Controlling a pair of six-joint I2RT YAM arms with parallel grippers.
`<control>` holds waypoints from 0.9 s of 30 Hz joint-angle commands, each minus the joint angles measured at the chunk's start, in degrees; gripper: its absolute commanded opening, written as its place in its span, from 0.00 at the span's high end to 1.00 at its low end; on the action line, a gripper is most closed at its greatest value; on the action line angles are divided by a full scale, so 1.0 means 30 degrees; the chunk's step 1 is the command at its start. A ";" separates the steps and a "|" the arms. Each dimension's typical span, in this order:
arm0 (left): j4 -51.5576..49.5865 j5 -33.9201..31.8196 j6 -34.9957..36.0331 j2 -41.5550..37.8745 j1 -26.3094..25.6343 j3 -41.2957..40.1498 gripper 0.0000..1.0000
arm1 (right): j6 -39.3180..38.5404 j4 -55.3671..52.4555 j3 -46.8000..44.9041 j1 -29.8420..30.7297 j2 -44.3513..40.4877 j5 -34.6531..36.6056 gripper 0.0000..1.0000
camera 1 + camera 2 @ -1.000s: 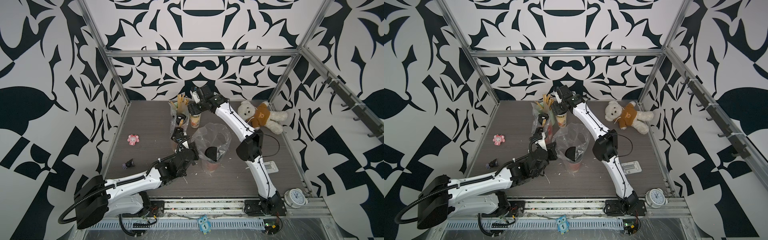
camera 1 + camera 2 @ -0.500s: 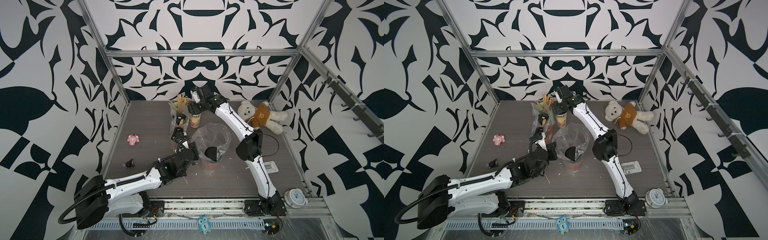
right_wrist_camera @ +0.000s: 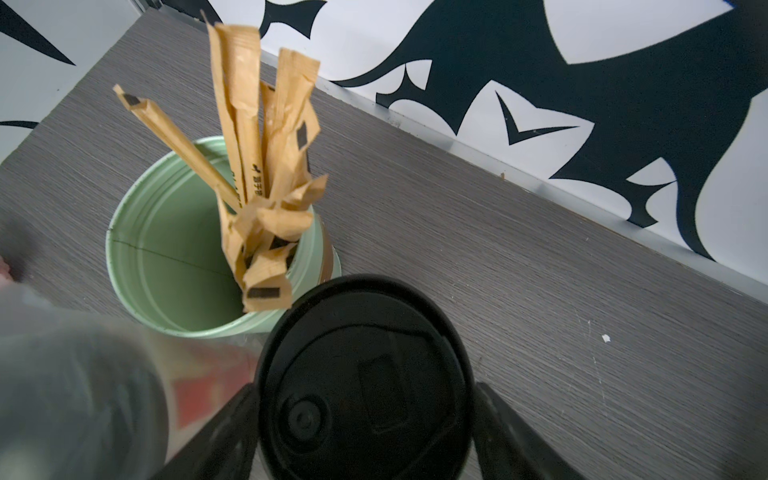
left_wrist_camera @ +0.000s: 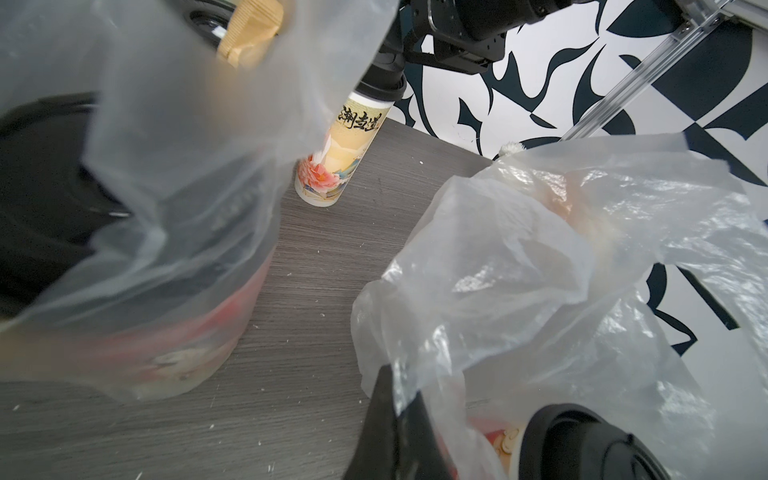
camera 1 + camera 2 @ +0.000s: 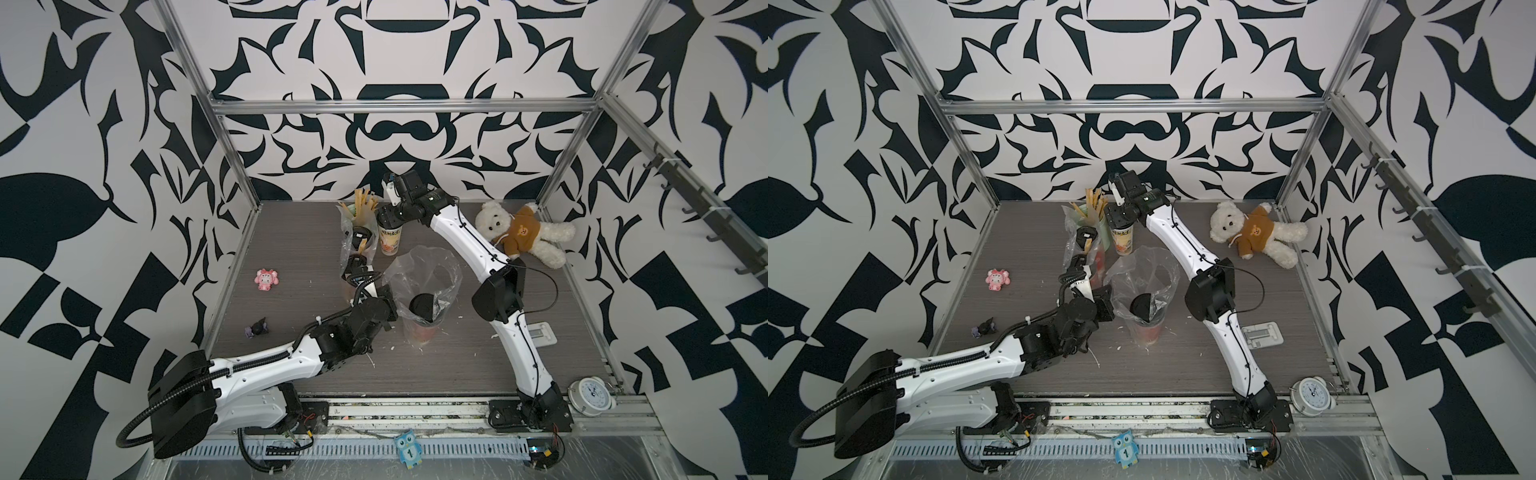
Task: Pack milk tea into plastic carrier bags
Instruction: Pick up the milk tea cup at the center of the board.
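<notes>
At the back, right gripper (image 3: 363, 390) astride black dome lid (image 3: 361, 353) of cream cup (image 5: 391, 243), grip unclear, left gripper (image 5: 387, 302) pinching crinkly bag (image 4: 519, 249).

cream cup (image 4: 341, 154): black brush-style chinese characters across the sleeve top
owl tag (image 5: 409, 449): digit 1
clock (image 5: 592, 395): dial numerals too small to read

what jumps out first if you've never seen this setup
The bold black-and-white patterned walls dominate all round. On the grey table, a white teddy bear in a brown shirt lies in the far corner, and a clear bag stands open mid-table with a black-lidded cup inside.
</notes>
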 commanded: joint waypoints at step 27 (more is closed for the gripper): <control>-0.0207 -0.0368 -0.0259 -0.0361 0.0009 0.0062 1.00 | 0.0021 0.0477 0.0503 0.0043 -0.0898 0.0406 0.29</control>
